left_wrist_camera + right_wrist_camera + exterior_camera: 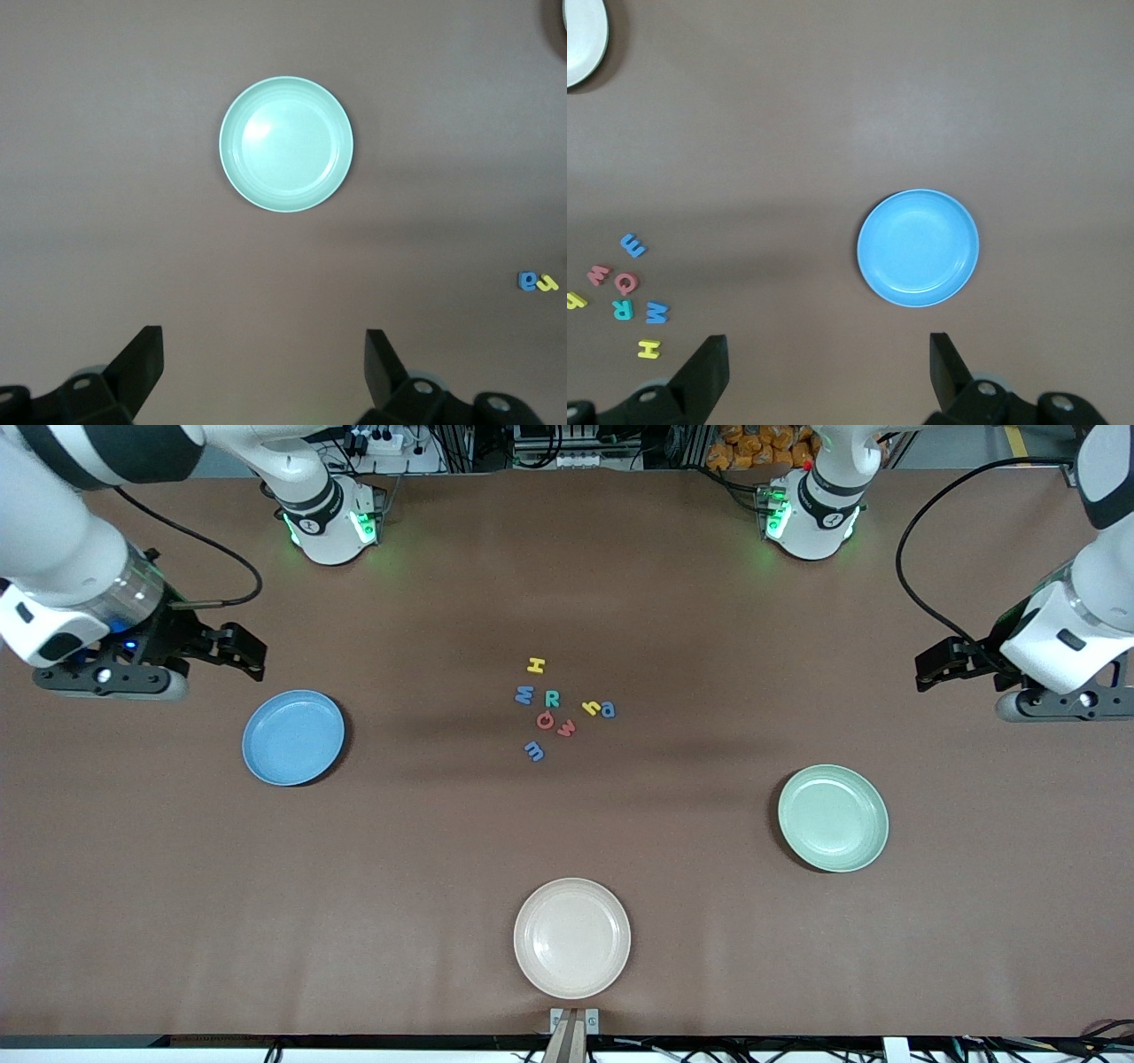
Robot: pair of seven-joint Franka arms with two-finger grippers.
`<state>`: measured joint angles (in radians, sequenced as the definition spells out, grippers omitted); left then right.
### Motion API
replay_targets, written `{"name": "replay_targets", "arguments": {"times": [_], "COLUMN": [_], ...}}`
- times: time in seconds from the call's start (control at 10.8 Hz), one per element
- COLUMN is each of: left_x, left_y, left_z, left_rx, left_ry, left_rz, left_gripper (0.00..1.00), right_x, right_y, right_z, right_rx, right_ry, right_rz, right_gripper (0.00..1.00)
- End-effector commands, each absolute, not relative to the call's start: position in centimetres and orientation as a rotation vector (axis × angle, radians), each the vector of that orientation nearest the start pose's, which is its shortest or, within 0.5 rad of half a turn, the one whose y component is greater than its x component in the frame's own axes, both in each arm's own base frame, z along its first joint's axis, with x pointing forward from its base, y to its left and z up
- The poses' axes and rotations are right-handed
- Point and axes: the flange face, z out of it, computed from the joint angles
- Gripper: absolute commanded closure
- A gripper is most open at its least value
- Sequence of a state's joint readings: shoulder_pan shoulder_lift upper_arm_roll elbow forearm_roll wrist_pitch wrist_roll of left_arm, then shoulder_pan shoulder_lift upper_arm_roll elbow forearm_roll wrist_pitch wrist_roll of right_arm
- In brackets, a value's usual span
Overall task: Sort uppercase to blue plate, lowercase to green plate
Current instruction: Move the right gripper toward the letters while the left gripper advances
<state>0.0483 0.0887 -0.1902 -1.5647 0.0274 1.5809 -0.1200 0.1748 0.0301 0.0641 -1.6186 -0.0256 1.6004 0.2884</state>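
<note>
Both the left gripper [928,671] and right gripper [252,657] hang spread, empty. The small foam letters [560,707] crowd together on the counter; grabbing one risks nudging neighbours.

Even overhead light falls bright on the brown counter [567,584]. Soft, faint arm shadows band its middle. The green plate [286,144] carries mild glare. All views are sharp.

Brown matte table [567,558] covering, soft even overhead light, cables and metal racks [567,443] along one edge
</note>
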Motion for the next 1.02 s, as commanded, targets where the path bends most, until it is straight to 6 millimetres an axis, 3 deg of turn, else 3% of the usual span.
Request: {"name": "replay_targets", "arguments": {"times": [0.0, 0.46, 0.65, 0.93], "left_x": [57.5, 57.8, 57.9, 58.3], "left_y": [-8.5, -9.5, -9.6, -9.8], "left_z": [56.9, 55.6, 55.4, 54.7], "left_rx": [-3.105, -3.102, -3.102, -3.105], "left_ry": [0.085, 0.119, 0.124, 0.13], "left_rz": [0.11, 0.14, 0.147, 0.148], "left_gripper": [0.0, 0.0, 0.0, 0.0], "right_x": [54.2, 51.3, 50.0, 48.6], "right_y": [16.5, 28.4, 33.5, 38.3], "right_z": [57.4, 53.3, 50.0, 44.7], "right_rx": [-3.182, -3.22, -3.235, -3.231], "right_ry": [0.11, 0.157, 0.199, 0.278], "right_rz": [0.12, 0.149, 0.152, 0.143], "right_gripper": [0.0, 0.0, 0.0, 0.0]}}
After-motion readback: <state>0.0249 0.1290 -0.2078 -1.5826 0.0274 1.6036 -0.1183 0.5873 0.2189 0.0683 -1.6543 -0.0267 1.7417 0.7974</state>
